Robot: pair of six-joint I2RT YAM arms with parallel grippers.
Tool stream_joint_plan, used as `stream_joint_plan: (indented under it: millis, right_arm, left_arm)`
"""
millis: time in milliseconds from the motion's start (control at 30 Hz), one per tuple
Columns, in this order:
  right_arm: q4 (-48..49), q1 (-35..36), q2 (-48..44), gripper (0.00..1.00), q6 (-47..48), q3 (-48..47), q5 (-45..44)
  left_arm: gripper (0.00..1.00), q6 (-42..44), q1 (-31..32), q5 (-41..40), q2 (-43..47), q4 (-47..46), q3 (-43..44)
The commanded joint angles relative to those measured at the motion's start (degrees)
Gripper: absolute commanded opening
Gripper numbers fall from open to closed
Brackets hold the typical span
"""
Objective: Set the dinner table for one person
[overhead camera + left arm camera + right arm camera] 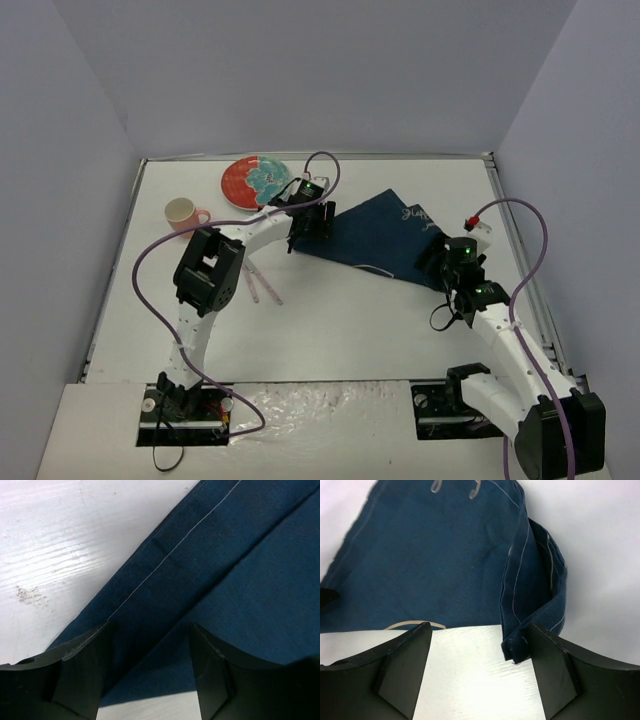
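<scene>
The white dinner table (330,330) carries a dark blue placemat (385,235) lying mostly flat at centre right, its right end folded over. My left gripper (310,225) is open over the mat's left corner. In the left wrist view the blue cloth (225,570) fills the gap between the spread fingers (82,672), and its edge shows just below. My right gripper (455,265) is open at the mat's right end. In the right wrist view a folded-over corner (530,605) of the mat hangs just inside the right finger (552,675), with bare table between the jaws.
A red and blue plate (257,182) lies at the back left, behind the left gripper. A pink cup (183,213) stands left of it. Pink chopsticks (262,283) lie near the left arm. Lavender walls close in the table.
</scene>
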State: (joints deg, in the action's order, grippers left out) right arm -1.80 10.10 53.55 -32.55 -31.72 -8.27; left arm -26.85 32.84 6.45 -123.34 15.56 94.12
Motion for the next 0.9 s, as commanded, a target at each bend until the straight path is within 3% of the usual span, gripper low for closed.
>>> stream_joint_plan:
  millis: [0,100,533,867]
  right_arm:
    - [-1.43,-1.01,5.57,0.84,-0.70,-4.40,-1.78]
    - [-1.54,-1.48,10.47,0.92,1.28,-8.12,-0.80]
    - [-1.67,-7.87,40.02,0.96,8.80,-37.49,7.01]
    - [-1.80,-11.81,61.69,0.94,29.11,-55.46,19.86]
  left_arm:
    - [0.59,1.95,-0.59,-2.22,-0.08,-0.24,4.68]
    - [0.60,2.79,-0.74,-3.08,-0.64,0.75,5.29]
    - [0.59,2.60,-1.32,-2.59,1.60,-0.82,-0.85]
    - [0.59,3.25,-2.24,-2.41,2.63,-0.14,-1.39]
